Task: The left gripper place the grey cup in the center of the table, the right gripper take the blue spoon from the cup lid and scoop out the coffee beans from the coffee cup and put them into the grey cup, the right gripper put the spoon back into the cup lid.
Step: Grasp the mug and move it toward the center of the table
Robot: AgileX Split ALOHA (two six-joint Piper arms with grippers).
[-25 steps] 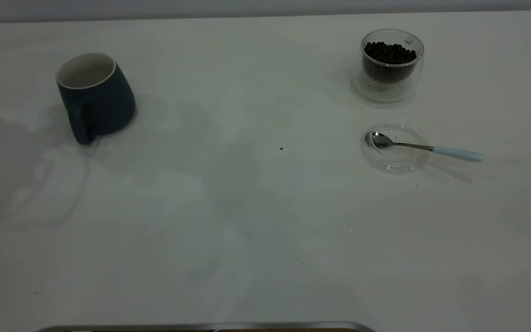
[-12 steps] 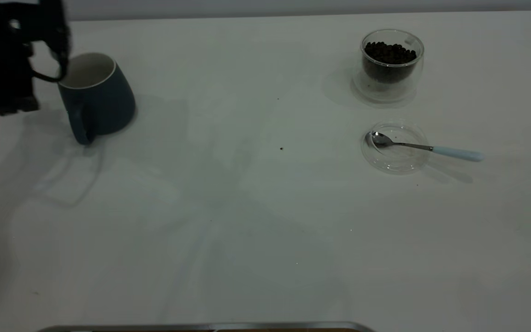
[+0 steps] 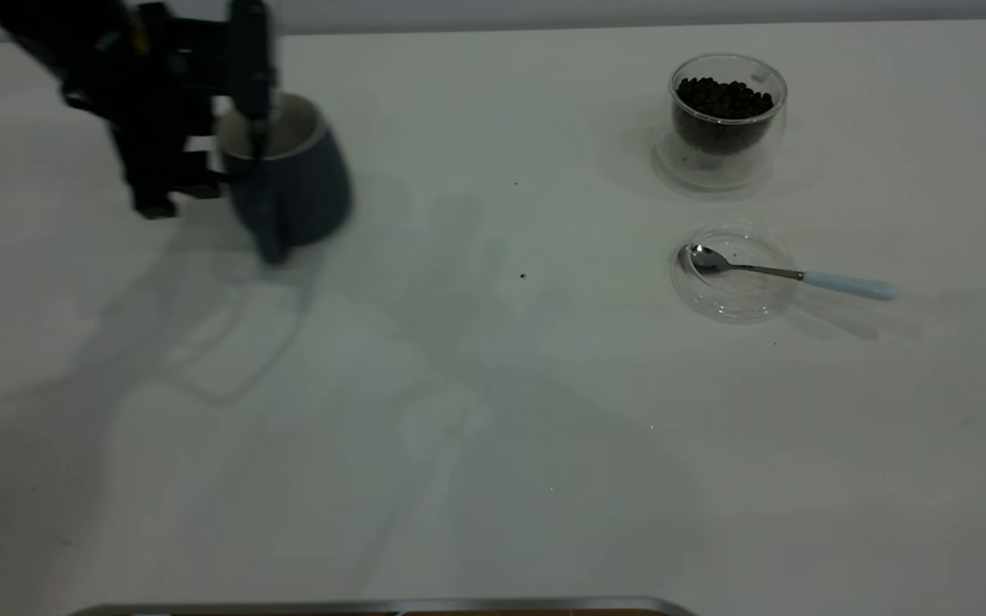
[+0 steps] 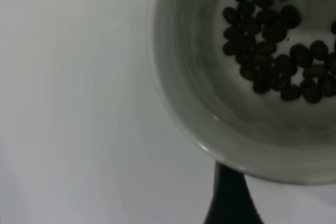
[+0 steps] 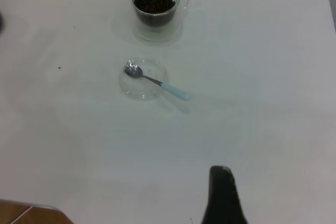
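Note:
My left gripper [image 3: 240,141] is shut on the rim of the grey cup [image 3: 292,184] at the table's [image 3: 493,445] far left, one finger inside and one outside. The left wrist view shows the cup's white inside [image 4: 210,77] holding several coffee beans [image 4: 273,51], with one finger [image 4: 228,200] outside the rim. The glass coffee cup [image 3: 727,120], full of beans [image 3: 722,96], stands far right. In front of it the blue spoon [image 3: 844,284] lies with its bowl in the cup lid [image 3: 733,295]. My right gripper [image 5: 223,198] hangs high above the near table, out of the exterior view.
A thin metal edge [image 3: 373,606] runs along the table's front. A few dark specks [image 3: 522,275] lie near the middle. The right wrist view also shows the coffee cup [image 5: 155,6], the lid [image 5: 143,85] and the spoon [image 5: 176,92].
My left arm came in from the far left, took the grey cup by its rim and has carried it to the right. The coffee cup, lid and spoon have not moved.

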